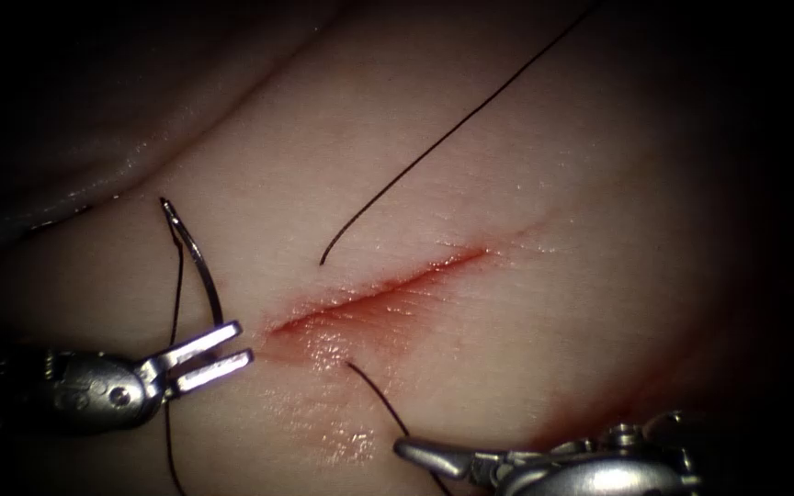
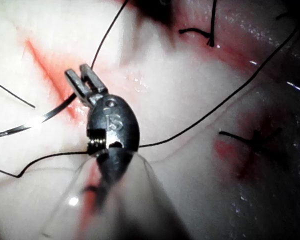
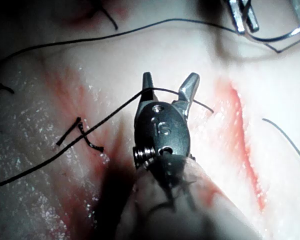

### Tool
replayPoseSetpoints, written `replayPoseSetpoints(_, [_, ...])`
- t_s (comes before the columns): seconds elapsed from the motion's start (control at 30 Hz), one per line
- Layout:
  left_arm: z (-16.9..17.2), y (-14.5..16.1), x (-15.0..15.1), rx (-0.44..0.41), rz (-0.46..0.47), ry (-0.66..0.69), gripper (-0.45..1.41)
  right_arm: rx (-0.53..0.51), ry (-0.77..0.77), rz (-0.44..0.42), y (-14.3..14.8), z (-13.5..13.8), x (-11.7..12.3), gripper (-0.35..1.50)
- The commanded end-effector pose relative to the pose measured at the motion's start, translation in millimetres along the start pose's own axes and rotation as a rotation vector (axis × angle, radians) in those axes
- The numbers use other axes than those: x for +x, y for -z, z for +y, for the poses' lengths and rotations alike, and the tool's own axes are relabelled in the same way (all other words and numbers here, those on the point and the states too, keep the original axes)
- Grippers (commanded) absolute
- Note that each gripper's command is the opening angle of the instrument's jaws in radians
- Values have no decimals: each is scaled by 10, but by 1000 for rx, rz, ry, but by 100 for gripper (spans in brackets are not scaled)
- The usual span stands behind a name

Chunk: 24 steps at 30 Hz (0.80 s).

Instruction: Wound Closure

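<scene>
Fingers on our left tool clamp the curved needle near its tip, left of the cut; its body arcs up free of the tissue, tail in the air. Right tool fingers stand wide with thread running between them, gripping nothing. Thread exits the tissue just near of the cut. A loose thread end lies far side. We judge a steady needle grip and slack, unsnagged thread matter most.
</scene>
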Motion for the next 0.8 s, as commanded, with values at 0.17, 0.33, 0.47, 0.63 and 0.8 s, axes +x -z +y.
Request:
replayPoseSetpoints(0.17, [7,-4,-5,-2,0,1,-45,-14,3,-13,-21,12,-32,133])
replayPoseSetpoints(0.33, [7,-4,-5,-2,0,1,-45,-21,3,-16,-42,21,-64,133])
replayPoseSetpoints(0.47, [7,-4,-5,-1,0,1,-45,-36,-11,-29,-59,18,-87,136])
replayPoseSetpoints(0.63, [7,-4,-5,-1,0,1,-45,1,-16,44,-55,16,-90,-18])
replayPoseSetpoints(0.8, [7,-4,-6,-1,0,1,-45,10,-15,40,-50,15,-82,-35])
